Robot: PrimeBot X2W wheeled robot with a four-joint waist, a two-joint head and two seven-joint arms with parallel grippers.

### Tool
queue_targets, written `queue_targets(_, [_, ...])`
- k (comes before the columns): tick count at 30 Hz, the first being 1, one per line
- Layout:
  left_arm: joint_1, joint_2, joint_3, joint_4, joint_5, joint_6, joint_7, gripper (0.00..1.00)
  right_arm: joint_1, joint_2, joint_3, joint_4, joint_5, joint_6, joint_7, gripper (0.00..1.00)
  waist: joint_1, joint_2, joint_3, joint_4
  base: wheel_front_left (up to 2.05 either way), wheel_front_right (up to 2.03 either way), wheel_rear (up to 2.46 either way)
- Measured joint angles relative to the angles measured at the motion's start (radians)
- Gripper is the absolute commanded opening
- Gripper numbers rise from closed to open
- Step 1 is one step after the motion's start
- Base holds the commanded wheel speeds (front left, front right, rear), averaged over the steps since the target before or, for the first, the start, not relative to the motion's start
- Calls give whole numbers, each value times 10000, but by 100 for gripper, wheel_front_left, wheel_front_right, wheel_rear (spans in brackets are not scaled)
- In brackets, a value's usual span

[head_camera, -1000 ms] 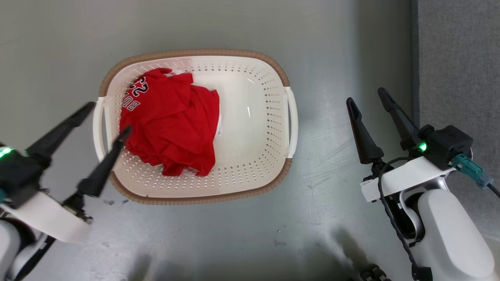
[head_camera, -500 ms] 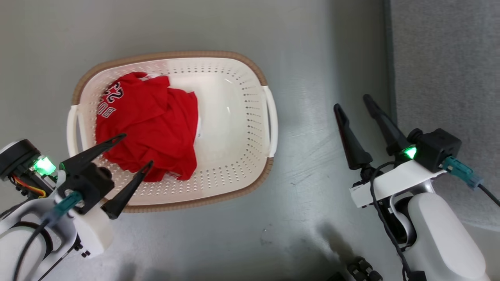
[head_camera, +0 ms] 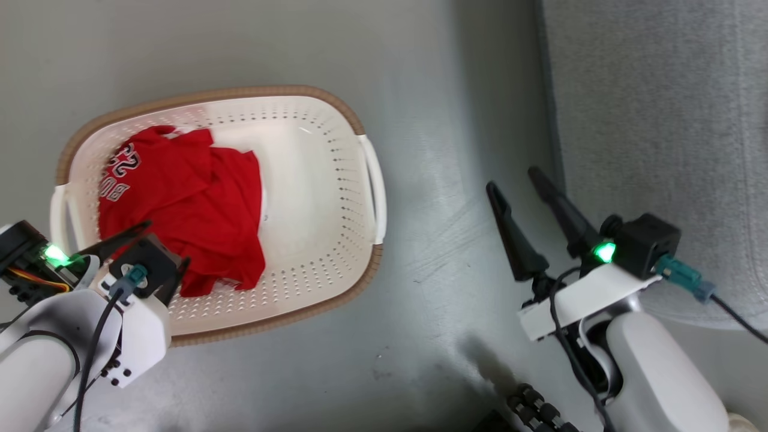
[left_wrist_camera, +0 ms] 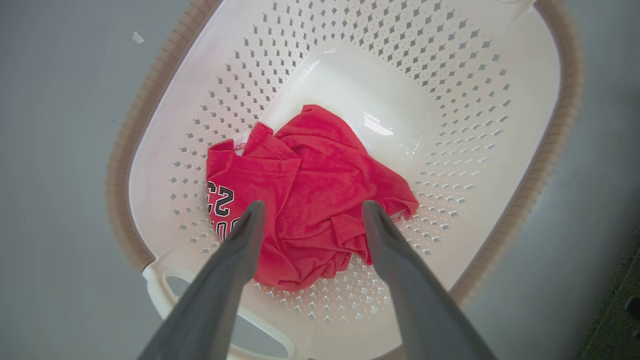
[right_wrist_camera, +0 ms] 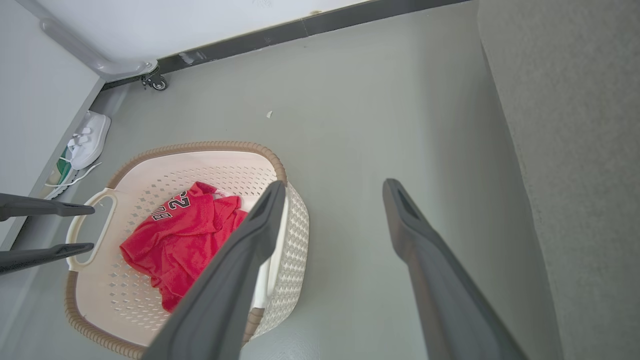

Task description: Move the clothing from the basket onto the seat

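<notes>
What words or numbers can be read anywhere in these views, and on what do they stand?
"BU": white letters on the red clothing in the basket; the rest of the word is lost in the folds.
"2" and a second digit, 2 or 3, I cannot tell which: numerals next to those letters.

Plain grey room, nothing fancy

Smooth grey-green floor point(head_camera: 420, 90) with soft glare and a few scuffs. There's a white wall point(right_wrist_camera: 200, 20) with a dark baseboard point(right_wrist_camera: 325, 22), a little caster wheel point(right_wrist_camera: 159, 84) in the corner, and a white shoe point(right_wrist_camera: 90, 137) by the side wall.
</notes>
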Motion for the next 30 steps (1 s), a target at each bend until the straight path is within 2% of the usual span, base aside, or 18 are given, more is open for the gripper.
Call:
queue_targets(8, [-423,176,-176,242,909,109,596,100,215,6,418,13,221,0,0,100,-1,0,36,-455,0,0,0])
queue_targets(19, [-518,155,-217,706,1085,456,1091,100,229,15,598,-102,353,0,0,100,-1,0,198,-846,0,0,0])
queue_targets(30, [-609,347,-426,859,1801,518,1641,100,255,23,861,-178,399,0,0,100,-1,0,495,-1001,0,0,0])
